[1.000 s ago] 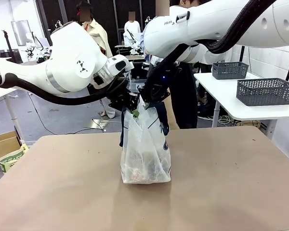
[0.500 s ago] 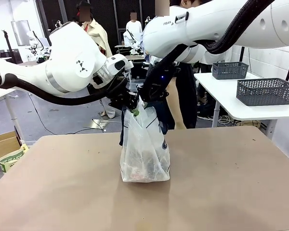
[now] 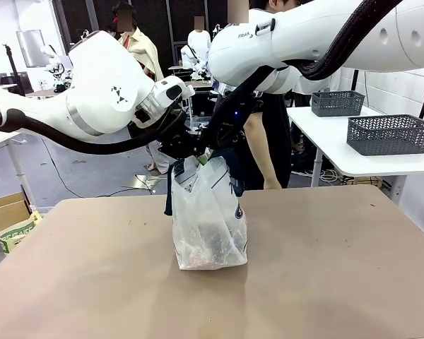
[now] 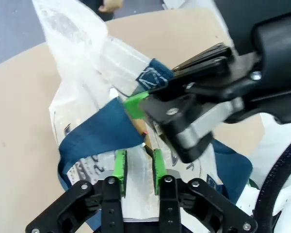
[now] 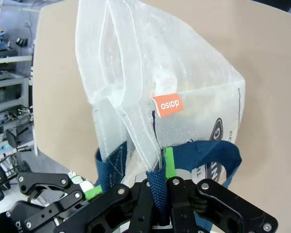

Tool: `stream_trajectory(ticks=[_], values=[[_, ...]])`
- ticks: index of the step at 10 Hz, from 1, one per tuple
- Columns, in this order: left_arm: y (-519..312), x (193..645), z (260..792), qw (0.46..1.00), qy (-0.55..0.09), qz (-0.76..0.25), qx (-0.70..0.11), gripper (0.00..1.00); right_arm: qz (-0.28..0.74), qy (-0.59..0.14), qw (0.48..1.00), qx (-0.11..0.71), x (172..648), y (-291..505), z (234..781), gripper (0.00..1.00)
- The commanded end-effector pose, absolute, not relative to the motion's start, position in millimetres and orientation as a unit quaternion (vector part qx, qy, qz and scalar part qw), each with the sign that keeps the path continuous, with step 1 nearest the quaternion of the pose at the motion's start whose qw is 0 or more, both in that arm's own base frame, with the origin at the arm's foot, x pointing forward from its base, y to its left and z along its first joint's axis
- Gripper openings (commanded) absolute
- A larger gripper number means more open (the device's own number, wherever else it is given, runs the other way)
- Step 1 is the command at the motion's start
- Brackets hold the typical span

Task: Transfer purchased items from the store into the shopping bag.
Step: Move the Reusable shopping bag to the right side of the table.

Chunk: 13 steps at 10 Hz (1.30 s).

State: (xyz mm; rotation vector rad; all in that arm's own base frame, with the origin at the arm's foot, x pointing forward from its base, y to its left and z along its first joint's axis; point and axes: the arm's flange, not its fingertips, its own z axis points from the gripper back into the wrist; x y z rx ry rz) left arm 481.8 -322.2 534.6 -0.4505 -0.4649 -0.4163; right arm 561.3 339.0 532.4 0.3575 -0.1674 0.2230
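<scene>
Front view: I see the shopping bag (image 3: pixel 208 222) upright on the brown tabletop (image 3: pixel 339 275), about mid-table, its top drawn up to where both arms meet above it.
Bag contents: the purchased items (image 3: pixel 201 251) lie at the bottom of the bag, a reddish and dark blur through the film; I cannot tell them apart.
Right arm: in the right wrist view the right jaws are clamped on the bag's navy strap (image 5: pixel 155 187), one green pad (image 5: pixel 169 162) pressed against it. Beyond them the bag shows an orange tag (image 5: pixel 168 104) on a side seam and part of a round navy logo (image 5: pixel 217 130).
Left arm: in the left wrist view the left jaws stand parallel with a narrow gap. Printed film of the bag shows in that gap, and I cannot tell whether it touches either pad.
Arms together: in my left wrist view the right jaws sit just above mine, pinching the strap where it is stitched to the film.
Person: stands at the far side behind the arms, one hand (image 3: pixel 272 183) hanging near the tabletop's far edge.
Side table (image 3: pixel 318 152): white, off to the right, carrying two dark grey lattice baskets (image 3: pixel 389 134), well apart from the bag.
</scene>
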Motion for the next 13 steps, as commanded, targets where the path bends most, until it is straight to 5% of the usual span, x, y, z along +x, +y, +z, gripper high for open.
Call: stream_trajectory(ticks=[1,13], values=[[-315,472,534,0.916,-0.233,-0.221,-0.241,1.00,0.092,-0.089,0.973,0.192,565,346,537,0.00],[-299,459,536,0.884,-0.242,-0.236,-0.324,1.00,0.058,-0.092,0.975,0.195,589,356,534,0.00]])
